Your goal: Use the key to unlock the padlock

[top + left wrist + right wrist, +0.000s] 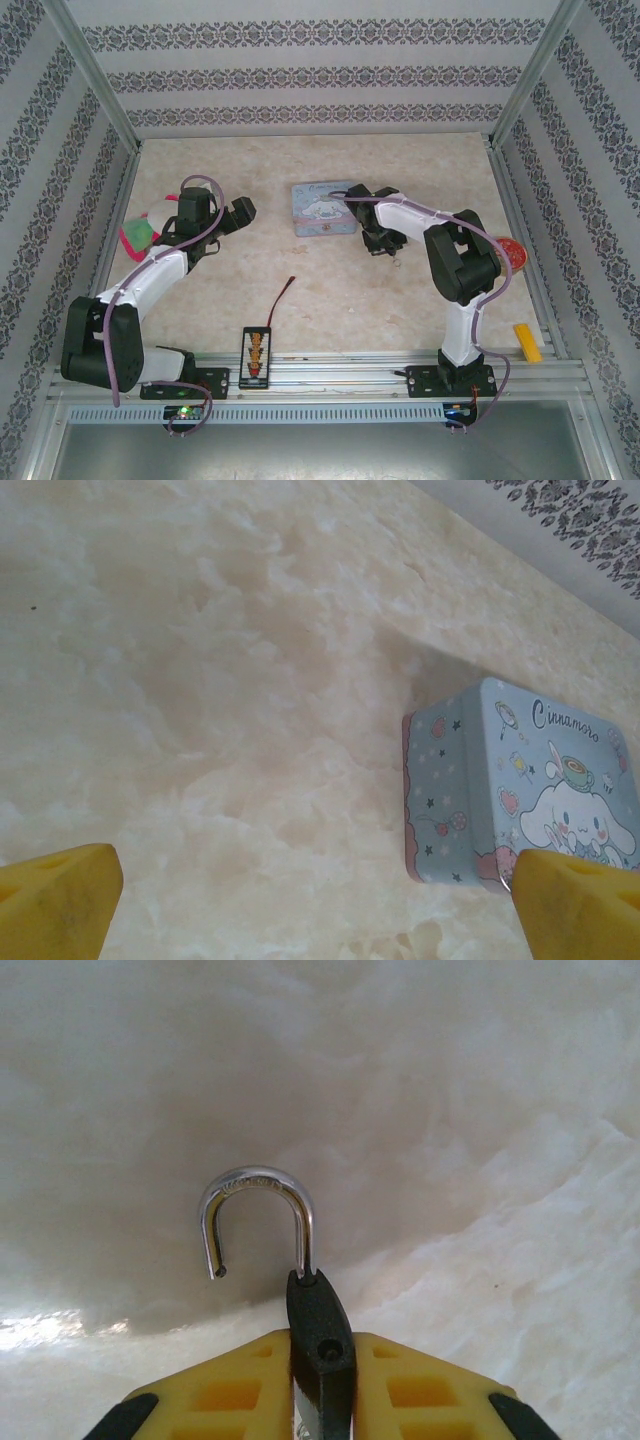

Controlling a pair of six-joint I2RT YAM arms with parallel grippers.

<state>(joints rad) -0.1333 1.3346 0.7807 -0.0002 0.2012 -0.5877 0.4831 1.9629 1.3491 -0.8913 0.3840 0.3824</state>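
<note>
Silvery shackle is popped, folks: one leg hangs free of the dark body while the other sits in it, so I'd call the padlock unlocked. The right pincer has it pinched edge-on between its yellow pads, low over the pale marbled worktop or resting on it, can't tell which. It's right by the light-blue cartoon tin. I can't make out the key, it's either too small or hidden. The left pincer hangs spread wide with nothing in it, off to the tin's left. My read: the unlocking step looks done. What's left is setting the lock down gently, loosening the pads without the shackle snapping back in.
</note>
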